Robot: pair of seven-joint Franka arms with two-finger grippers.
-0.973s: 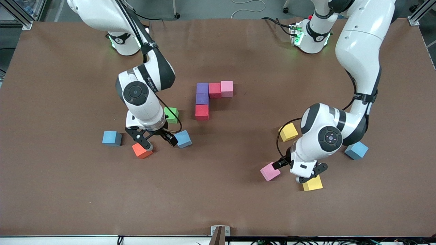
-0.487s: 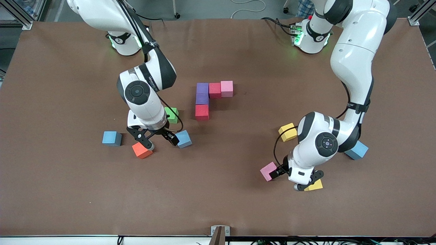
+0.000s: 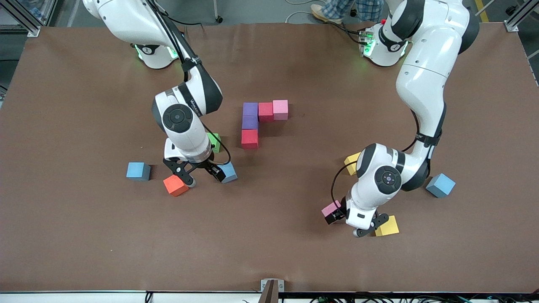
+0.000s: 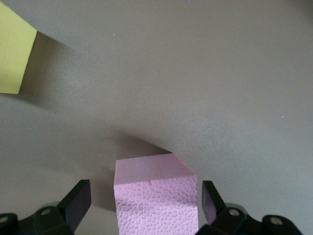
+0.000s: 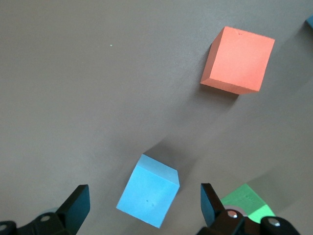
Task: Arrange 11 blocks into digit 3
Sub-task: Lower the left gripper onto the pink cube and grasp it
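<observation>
My left gripper [image 3: 350, 224] is open and straddles a pink block [image 3: 330, 208], with a gap on each side; in the left wrist view the pink block [image 4: 155, 196] sits between the fingers of the left gripper [image 4: 145, 198]. A yellow block [image 3: 388, 227] lies beside it. My right gripper [image 3: 201, 175] hangs open over a blue block [image 3: 229, 172], which shows between the fingers in the right wrist view [image 5: 148, 197]. An orange block [image 3: 175, 185] lies close by. Two purple blocks [image 3: 250, 115], two red blocks [image 3: 249, 139] and a pink block [image 3: 280, 109] form an L mid-table.
A green cube [image 3: 215, 141] sits partly under the right wrist. Another yellow block [image 3: 350, 161] is half hidden by the left arm. Loose blue blocks lie near the right arm's end [image 3: 138, 171] and the left arm's end [image 3: 440, 185].
The left gripper has moved from between the pink and yellow blocks to around the pink one. The right gripper has shifted slightly toward the blue block. Both stayed open.
</observation>
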